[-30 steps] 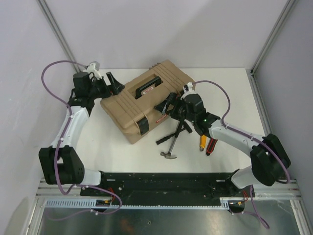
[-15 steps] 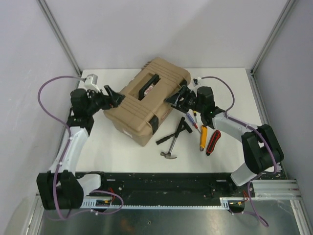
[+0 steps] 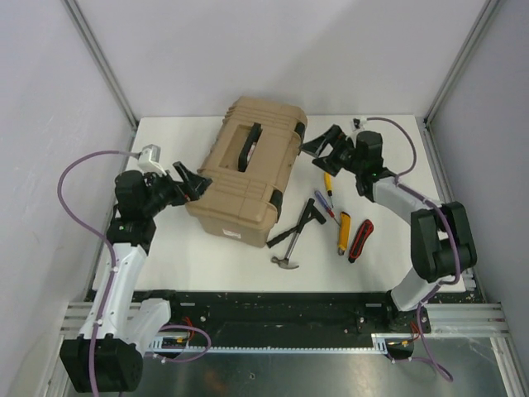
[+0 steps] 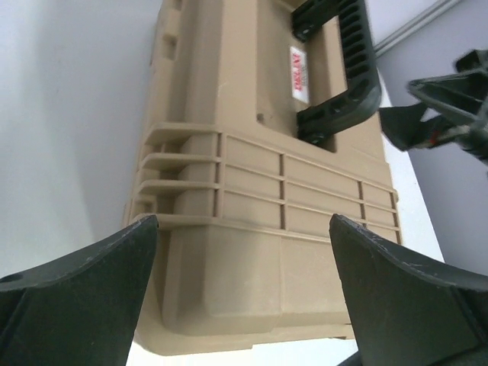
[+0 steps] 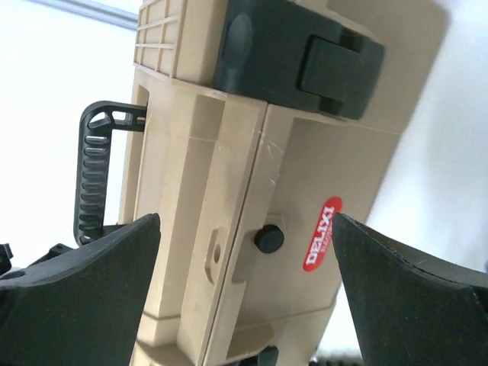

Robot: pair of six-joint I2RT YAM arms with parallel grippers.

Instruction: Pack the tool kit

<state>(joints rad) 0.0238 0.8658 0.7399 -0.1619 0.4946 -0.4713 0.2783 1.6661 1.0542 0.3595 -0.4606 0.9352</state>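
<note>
The toolbox [image 3: 241,194] lies shut on the counter [image 3: 190,256], with its long side running from 1 to 7 o'clock. The left claw [image 3: 192,184] is spread wide at its 9 o'clock side. The right claw [image 3: 318,150] is spread wide at 2 o'clock. The left one looks nearer and may be touching the box.

Tan toolbox [image 3: 248,178] lay flat w/ lid shut, skewed to the table edges, left of centre & nearer the far edge. Black handle [image 3: 246,147] on the lid. Black latches [image 3: 277,198] on the front, which faced the right edge. Red label [image 5: 320,235] w/ white lettering on that front, between latches.

Tools lay loose btwn box & right edge. Hammer [image 3: 289,248] was closest to the near edge, head toward it. Screwdrivers [image 3: 323,203] lay just beyond it. Yellow knife [image 3: 343,232] & red-black tool [image 3: 360,240] lay side by side, about parallel, the latter nearest the right edge.
</note>
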